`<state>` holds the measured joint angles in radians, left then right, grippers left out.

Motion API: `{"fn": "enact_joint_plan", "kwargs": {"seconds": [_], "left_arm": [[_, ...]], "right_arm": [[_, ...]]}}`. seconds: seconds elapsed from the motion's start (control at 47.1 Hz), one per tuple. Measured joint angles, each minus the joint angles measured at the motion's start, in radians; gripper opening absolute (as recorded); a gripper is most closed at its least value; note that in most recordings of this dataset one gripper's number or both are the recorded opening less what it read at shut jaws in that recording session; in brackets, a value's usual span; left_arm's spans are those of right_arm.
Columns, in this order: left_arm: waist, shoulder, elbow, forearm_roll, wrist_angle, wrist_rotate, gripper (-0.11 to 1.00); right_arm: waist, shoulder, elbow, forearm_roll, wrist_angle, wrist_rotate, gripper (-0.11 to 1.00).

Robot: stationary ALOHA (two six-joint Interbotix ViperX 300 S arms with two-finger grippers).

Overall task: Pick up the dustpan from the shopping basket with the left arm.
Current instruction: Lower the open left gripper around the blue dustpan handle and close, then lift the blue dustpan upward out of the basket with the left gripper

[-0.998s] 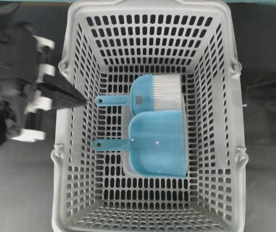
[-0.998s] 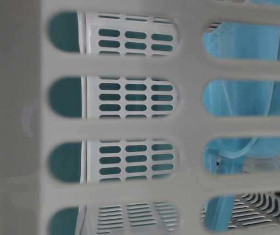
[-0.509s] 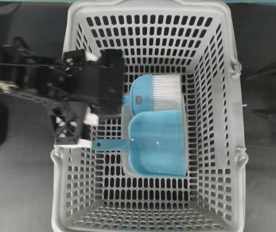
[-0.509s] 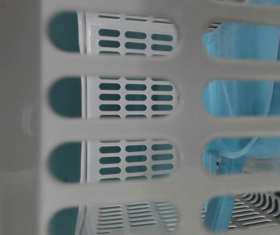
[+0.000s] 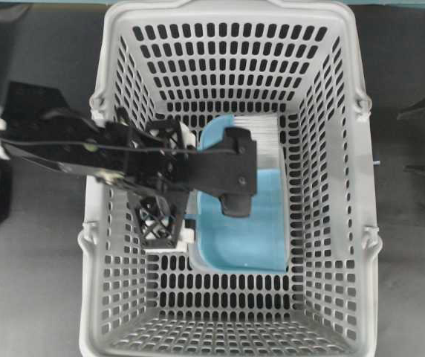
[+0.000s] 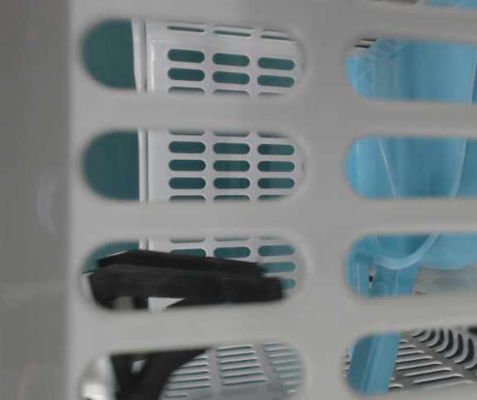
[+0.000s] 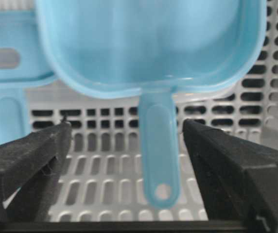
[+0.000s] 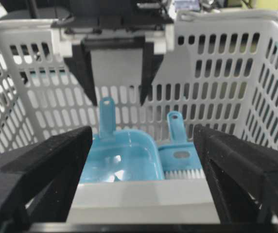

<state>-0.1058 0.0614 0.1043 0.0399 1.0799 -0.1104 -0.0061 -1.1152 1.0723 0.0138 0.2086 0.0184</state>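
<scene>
From the overhead view I have the left arm [image 5: 123,160] reaching in over the left wall of the shopping basket [image 5: 346,186], its boxy wrist covering the upper left part of the dustpan [image 5: 250,242]. The dustpan lies flat on the basket floor in the centre of the frame, tray toward the right, with the hand brush [image 5: 246,134] just above it in the frame, bristles up against the tray's upper edge.

On the left wrist view, the left end effector [image 7: 127,145] is spread wide, one finger at the lower left of the frame and one at the lower right, and the dustpan's thin handle [image 7: 158,155] runs down between them, apart from both. I see open slotted floor on each side of that handle. The brush's own handle [image 7: 8,114] stands near the left finger at the left edge of the frame.

On the right wrist view, the right end effector [image 8: 141,160] is also wide open, looking over the near rim into the basket, well apart from the dustpan. There is free floor below the tray in the overhead frame, and the basket's right wall stands a little off the tray's right edge.
</scene>
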Motion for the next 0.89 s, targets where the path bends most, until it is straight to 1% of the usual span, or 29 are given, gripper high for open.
{"fn": "enact_joint_plan", "kwargs": {"seconds": [0.149,0.297,0.425,0.488,0.531,0.594,0.637,0.7,0.743,0.892], "left_arm": [[-0.021,0.052,0.028,0.002,0.000,-0.015,0.89],[-0.021,0.083,0.066,0.002,-0.011,-0.032,0.89],[-0.014,0.091,0.095,0.002,-0.049,-0.043,0.88],[-0.011,0.091,0.100,0.002,-0.080,-0.044,0.85],[-0.009,0.091,0.101,0.002,-0.092,-0.043,0.81],[-0.012,0.091,0.103,0.002,-0.106,-0.043,0.70],[-0.014,0.091,0.103,0.002,-0.109,-0.043,0.58],[-0.017,0.089,0.104,0.002,-0.110,-0.038,0.38],[-0.021,0.086,0.106,0.002,-0.112,-0.034,0.27],[-0.021,0.061,0.106,0.002,-0.115,-0.034,0.28]], "right_arm": [[-0.002,0.000,0.014,0.000,-0.002,0.000,0.80],[-0.003,0.000,0.021,0.000,-0.005,0.000,0.80],[-0.009,0.000,0.026,-0.002,-0.005,0.000,0.80],[-0.011,0.000,0.028,-0.002,-0.003,0.000,0.80],[-0.011,0.000,0.028,0.000,-0.005,0.000,0.80],[-0.011,0.000,0.029,0.000,-0.005,0.000,0.80],[-0.011,0.000,0.029,0.000,-0.005,0.000,0.80],[-0.009,0.000,0.029,0.000,-0.003,0.000,0.80],[-0.011,0.000,0.029,0.000,-0.005,0.000,0.80],[-0.011,0.000,0.029,0.000,-0.005,0.000,0.80]]}}
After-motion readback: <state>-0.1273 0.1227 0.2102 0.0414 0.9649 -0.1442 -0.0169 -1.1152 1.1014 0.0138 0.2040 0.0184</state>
